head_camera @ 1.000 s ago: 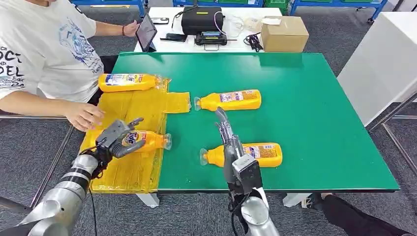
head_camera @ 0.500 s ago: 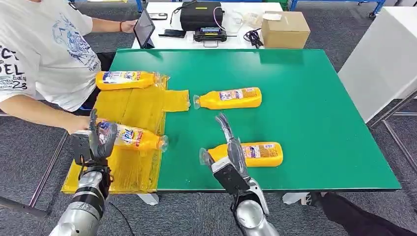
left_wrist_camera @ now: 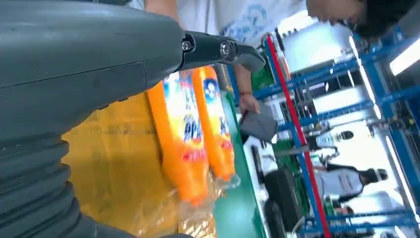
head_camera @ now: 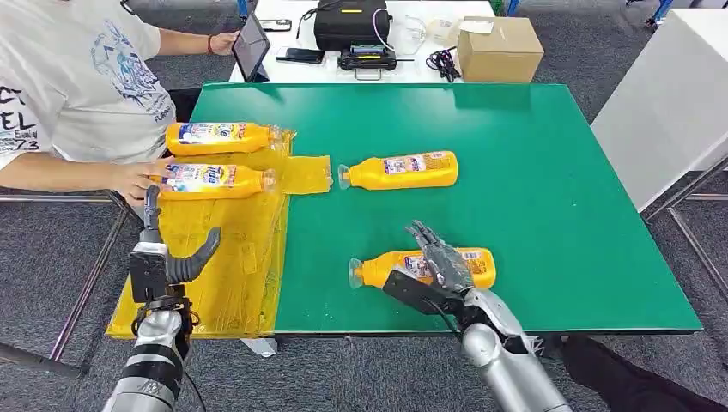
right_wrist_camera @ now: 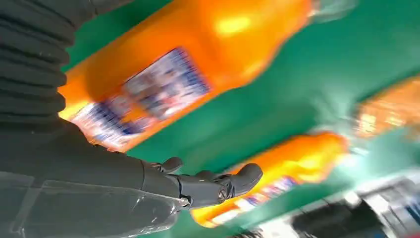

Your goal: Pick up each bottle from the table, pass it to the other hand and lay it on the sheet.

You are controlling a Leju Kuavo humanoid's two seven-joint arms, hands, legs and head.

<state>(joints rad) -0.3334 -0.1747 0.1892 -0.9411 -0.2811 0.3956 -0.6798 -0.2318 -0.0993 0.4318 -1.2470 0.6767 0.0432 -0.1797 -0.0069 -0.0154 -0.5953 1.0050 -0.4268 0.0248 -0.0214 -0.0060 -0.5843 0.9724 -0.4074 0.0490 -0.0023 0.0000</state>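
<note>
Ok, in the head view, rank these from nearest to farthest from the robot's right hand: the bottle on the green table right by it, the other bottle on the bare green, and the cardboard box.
From the right hand:
1. Near bottle, lying on the table's front part, directly under the hand.
2. Middle bottle, lying farther back on the green.
3. Cardboard box, on the white table behind.

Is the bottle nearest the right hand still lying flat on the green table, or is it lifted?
Lying flat. The bottle rests on its side on the green table; the right hand reaches over it with fingers spread, no grip visible.
</note>
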